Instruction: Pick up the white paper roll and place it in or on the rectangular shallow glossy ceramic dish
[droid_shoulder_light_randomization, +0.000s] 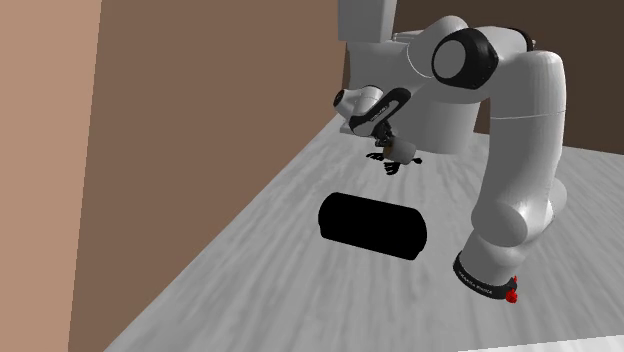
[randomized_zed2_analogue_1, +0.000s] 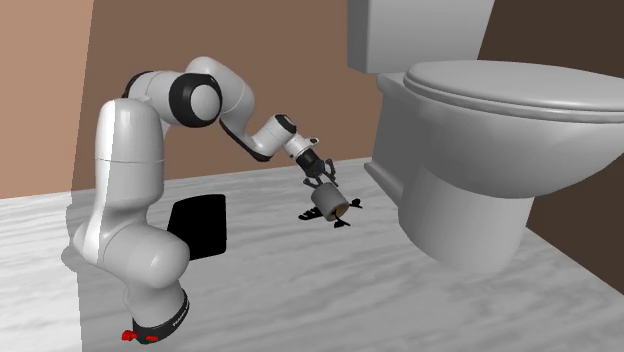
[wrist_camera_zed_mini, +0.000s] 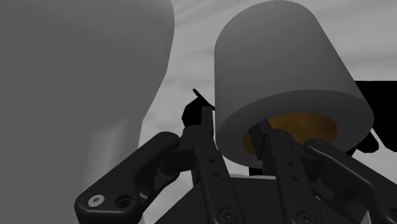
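Observation:
The paper roll (wrist_camera_zed_mini: 286, 76) is light grey with a brown cardboard core. My gripper (wrist_camera_zed_mini: 238, 149) is shut on it, one finger inside the core and the other against the roll's outer side. In the shoulder view the gripper (droid_shoulder_light_randomization: 385, 145) holds the roll (droid_shoulder_light_randomization: 402, 151) a little above the floor, beyond the dish (droid_shoulder_light_randomization: 372, 226), which is drawn as a black rounded rectangle on the floor. In the second exterior view the roll (randomized_zed2_analogue_1: 330, 203) hangs from the gripper (randomized_zed2_analogue_1: 320, 188) between the dish (randomized_zed2_analogue_1: 200, 226) and the toilet.
A large grey toilet (randomized_zed2_analogue_1: 480, 130) stands close to the roll, its base (wrist_camera_zed_mini: 76, 83) right beside the gripper. The arm's base (droid_shoulder_light_randomization: 490, 275) sits next to the dish. A brown wall (droid_shoulder_light_randomization: 200, 130) borders the pale streaked floor (droid_shoulder_light_randomization: 300, 300).

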